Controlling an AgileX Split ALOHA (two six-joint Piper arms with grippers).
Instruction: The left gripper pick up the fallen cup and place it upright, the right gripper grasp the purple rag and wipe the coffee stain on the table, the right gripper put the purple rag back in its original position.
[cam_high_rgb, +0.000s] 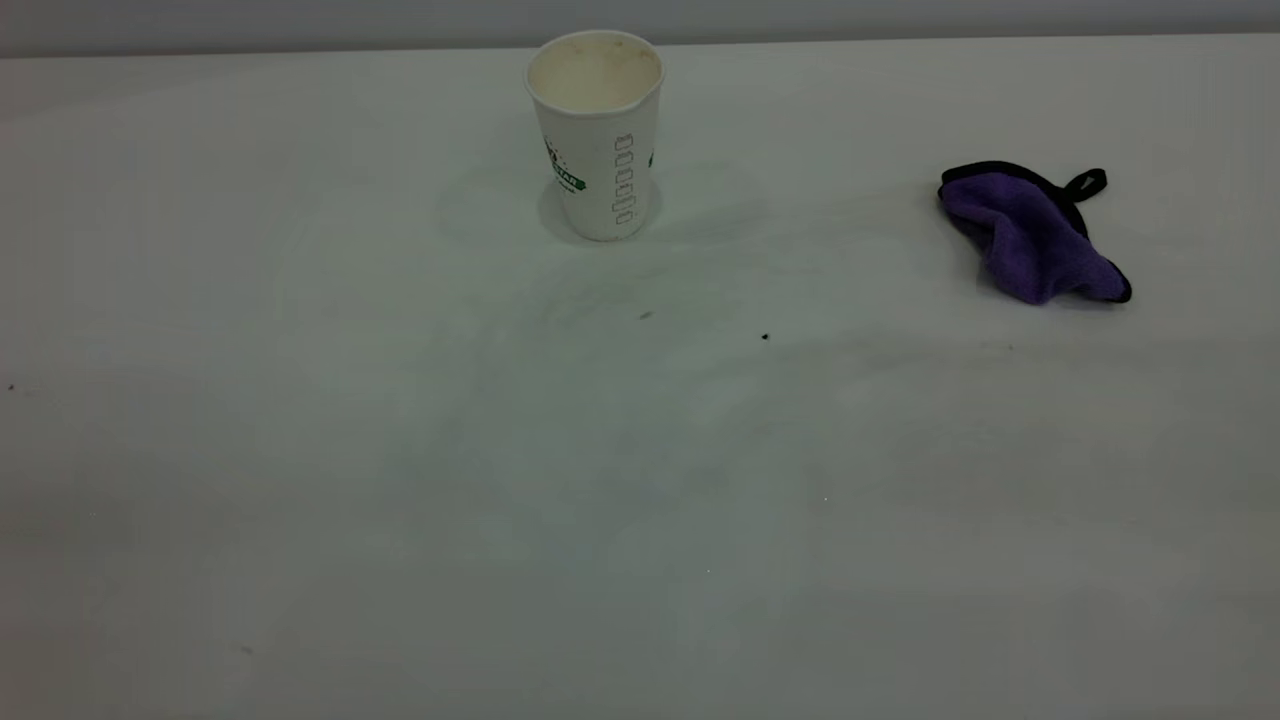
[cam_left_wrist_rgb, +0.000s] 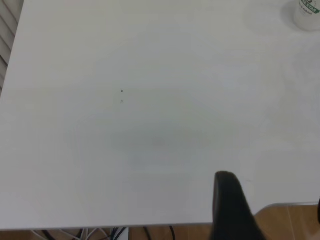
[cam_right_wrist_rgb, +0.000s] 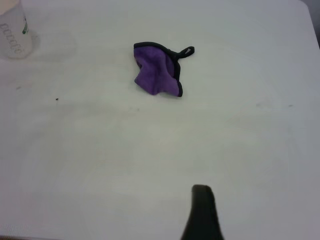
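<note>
Now the cup (cam_high_rgb: 598, 140) stands upright, mouth facing up.

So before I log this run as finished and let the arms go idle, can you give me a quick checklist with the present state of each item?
1. The cup stands upright, mouth up: ok.
2. No brown coffee stain shows on the table, only tiny dark specks: ok.
3. The purple rag lies crumpled, off to the cup's right and apart from it: ok.
4. Whether that is the rag's original spot: cannot tell.
5. Both grippers clear of cup and rag: ok.
</note>
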